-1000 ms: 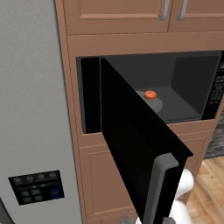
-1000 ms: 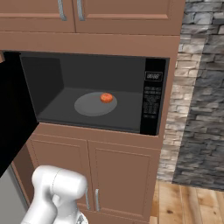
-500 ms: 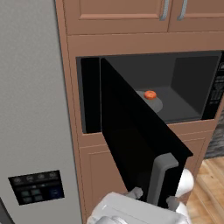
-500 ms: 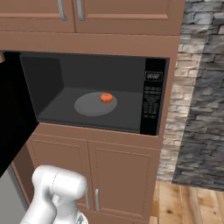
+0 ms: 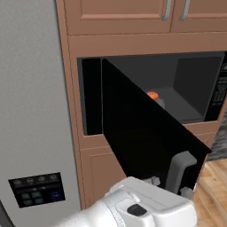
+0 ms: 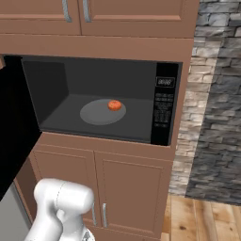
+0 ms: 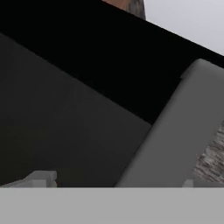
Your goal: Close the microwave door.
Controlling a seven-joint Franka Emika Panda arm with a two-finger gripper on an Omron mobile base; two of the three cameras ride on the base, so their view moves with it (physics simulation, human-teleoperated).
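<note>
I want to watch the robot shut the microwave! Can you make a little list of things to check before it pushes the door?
1. Microwave door open, needs closing: ok, it swings out wide.
2. Grey handle close to the hand: ok, it looms large in the hand view.
3. Gripper touching the door: cannot tell.
4. Gripper open or shut: cannot tell, just tip corners peek up.
5. Nothing poking out of the microwave: ok, the orange thing sits well inside on the turntable.

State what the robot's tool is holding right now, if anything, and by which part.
It cannot be told. The tool is close to the grey handle of the open microwave door, but its fingertips barely show, so a hold is not visible.
</note>
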